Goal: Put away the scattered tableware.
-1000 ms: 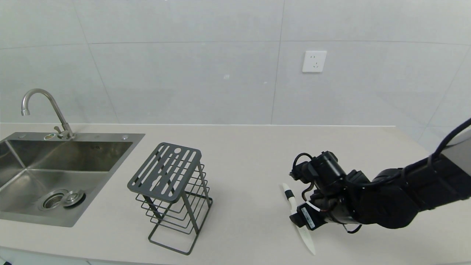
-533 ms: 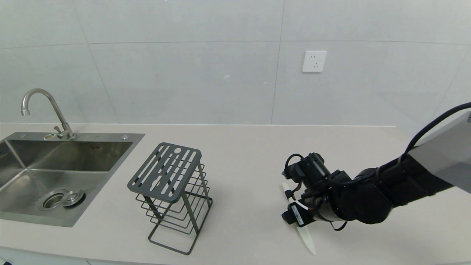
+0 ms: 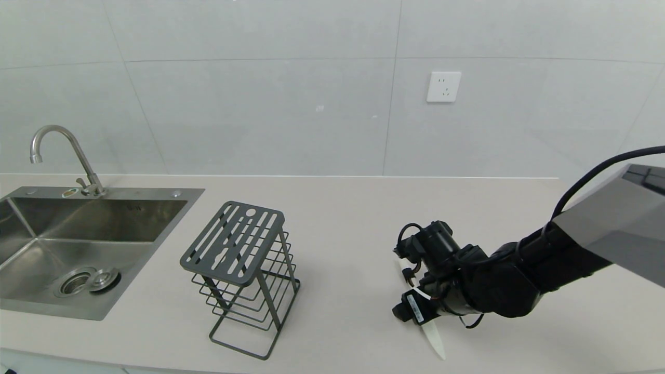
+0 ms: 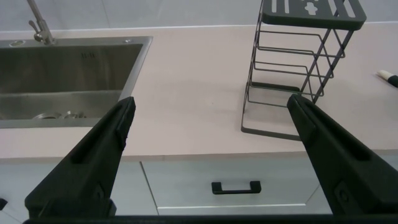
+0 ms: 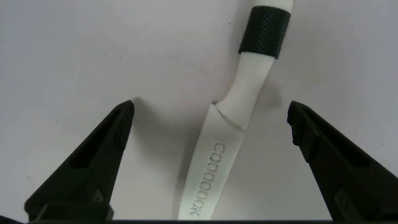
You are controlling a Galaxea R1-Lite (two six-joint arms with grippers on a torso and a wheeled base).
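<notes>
A white knife (image 3: 434,341) with a black band on its handle lies flat on the pale counter at the front right. My right gripper (image 3: 415,298) hangs just over it and hides the knife's middle in the head view. In the right wrist view the right gripper (image 5: 210,112) is open, one finger on each side of the knife (image 5: 231,152), neither touching it. A dark wire knife rack (image 3: 236,252) with a slotted top stands at the counter's middle. My left gripper (image 4: 210,102) is open and holds nothing, in front of the counter's edge, facing the rack (image 4: 305,74).
A steel sink (image 3: 31,249) with a curved faucet (image 3: 57,150) is set into the counter at the left. A wall socket (image 3: 443,87) sits on the tiled wall behind. Below the counter front is a drawer with a black handle (image 4: 236,186).
My right arm has shifted left and lowered over the knife, now covering more of its handle. The knife and the rack have not moved.
</notes>
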